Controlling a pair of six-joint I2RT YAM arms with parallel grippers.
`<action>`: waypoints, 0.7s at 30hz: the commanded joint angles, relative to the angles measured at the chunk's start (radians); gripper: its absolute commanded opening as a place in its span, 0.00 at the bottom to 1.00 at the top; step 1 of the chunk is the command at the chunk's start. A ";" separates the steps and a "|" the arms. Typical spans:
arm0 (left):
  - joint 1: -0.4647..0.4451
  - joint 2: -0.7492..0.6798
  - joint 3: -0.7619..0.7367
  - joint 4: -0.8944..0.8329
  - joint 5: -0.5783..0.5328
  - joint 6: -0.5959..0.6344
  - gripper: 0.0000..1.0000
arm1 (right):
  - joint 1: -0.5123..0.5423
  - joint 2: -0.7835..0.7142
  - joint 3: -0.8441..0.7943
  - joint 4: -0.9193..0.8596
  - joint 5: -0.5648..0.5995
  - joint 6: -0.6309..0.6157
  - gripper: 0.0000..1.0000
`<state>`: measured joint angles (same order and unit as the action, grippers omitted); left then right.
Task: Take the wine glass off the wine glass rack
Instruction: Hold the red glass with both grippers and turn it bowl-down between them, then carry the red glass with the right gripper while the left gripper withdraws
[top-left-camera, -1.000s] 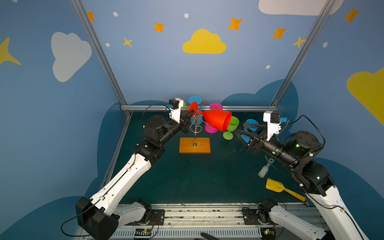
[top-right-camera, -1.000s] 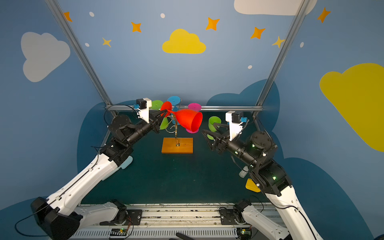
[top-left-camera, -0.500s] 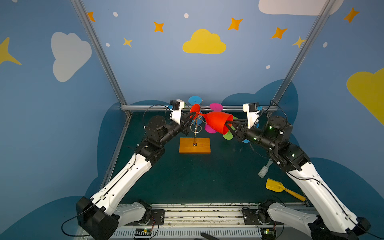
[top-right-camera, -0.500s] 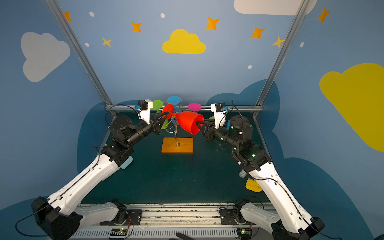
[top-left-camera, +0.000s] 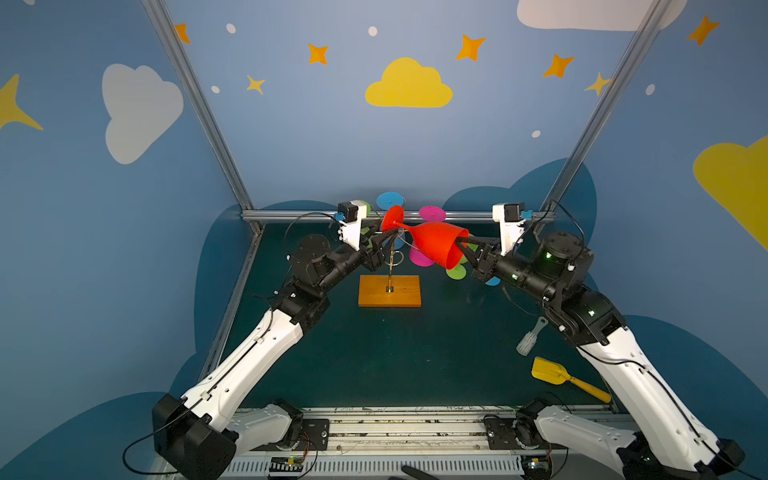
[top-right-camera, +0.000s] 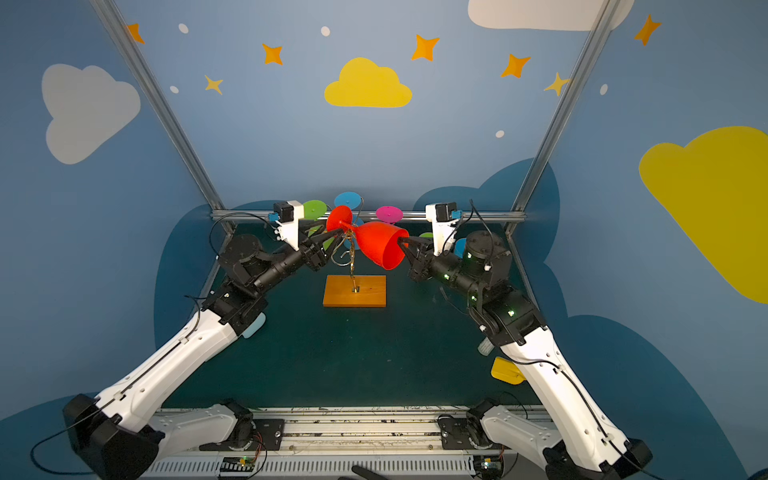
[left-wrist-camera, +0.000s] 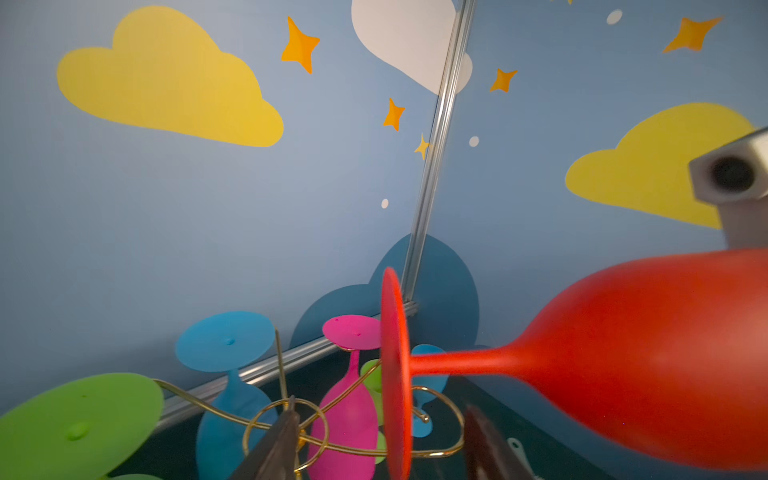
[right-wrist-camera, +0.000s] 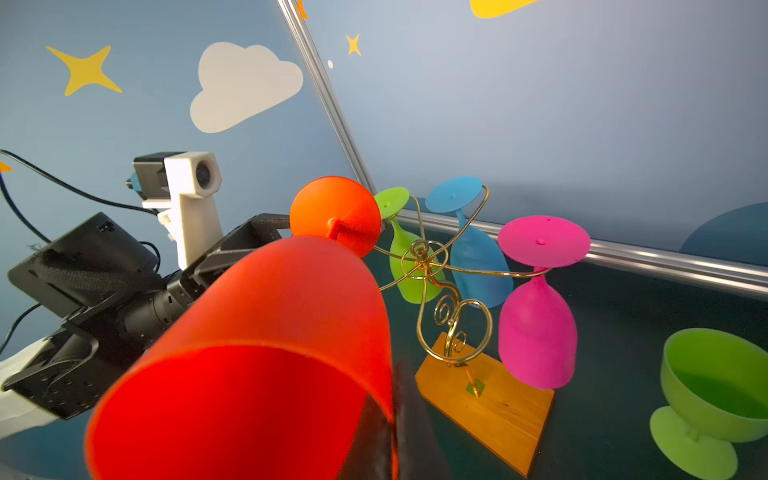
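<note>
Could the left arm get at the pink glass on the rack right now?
Probably not directly. The left gripper stands open around the foot of the red glass, held at its rim by the right gripper; the wire arms of the rack lie between it and the pink glass.

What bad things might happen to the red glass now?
1. The red plastic-looking wine glass lies sideways, pinched only at its rim by the right gripper, while the left gripper is open around its foot. It might droop or slip out.
2. Its round foot sits close to the thin gold wire rack. A snag could shake the pink hanging glass.
</note>
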<state>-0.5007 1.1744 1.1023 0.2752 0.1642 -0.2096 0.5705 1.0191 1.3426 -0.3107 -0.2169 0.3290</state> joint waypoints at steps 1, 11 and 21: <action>0.011 -0.050 -0.024 0.047 -0.087 0.016 0.76 | -0.023 -0.085 0.022 -0.010 0.075 -0.041 0.00; 0.114 -0.210 -0.139 0.159 -0.224 0.028 0.89 | -0.070 -0.259 0.137 -0.504 0.343 -0.162 0.00; 0.257 -0.277 -0.193 0.190 -0.316 -0.035 0.95 | -0.071 -0.245 0.097 -0.930 0.515 -0.156 0.00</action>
<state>-0.2726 0.9012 0.9218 0.4290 -0.1139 -0.2039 0.5026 0.7383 1.4738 -1.0920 0.2134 0.1864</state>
